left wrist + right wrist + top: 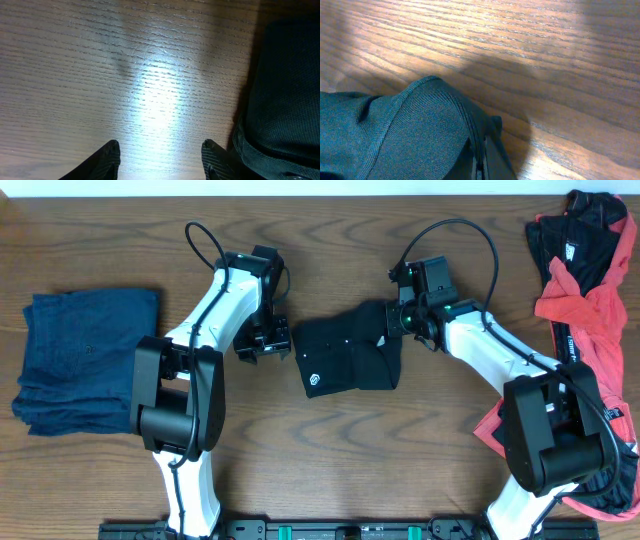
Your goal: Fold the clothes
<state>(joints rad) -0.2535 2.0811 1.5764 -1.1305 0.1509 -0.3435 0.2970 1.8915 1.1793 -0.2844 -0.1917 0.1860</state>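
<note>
— Black fingers, left gripper (161, 162): state?
— Spread, with bare table (150, 75) between them. The garment (285, 100) lies just to its right, untouched. The right gripper (408, 315) is at the garment's top-right corner, mid-table; it is closed on the fabric.
— Risks?
— Likely the left closes on wood and misses the hem. Or it catches one layer and drags the fold open.
— Markings?
— One white round logo (317, 377), lower left, illegible. Beyond: blue stack (85, 360) far left, red pile (590, 290) far right, its tag (572, 250) unreadable.

Wood table (330, 460): navy stack (85, 360), black garment (350, 360), red-black pile (585, 290).
</note>
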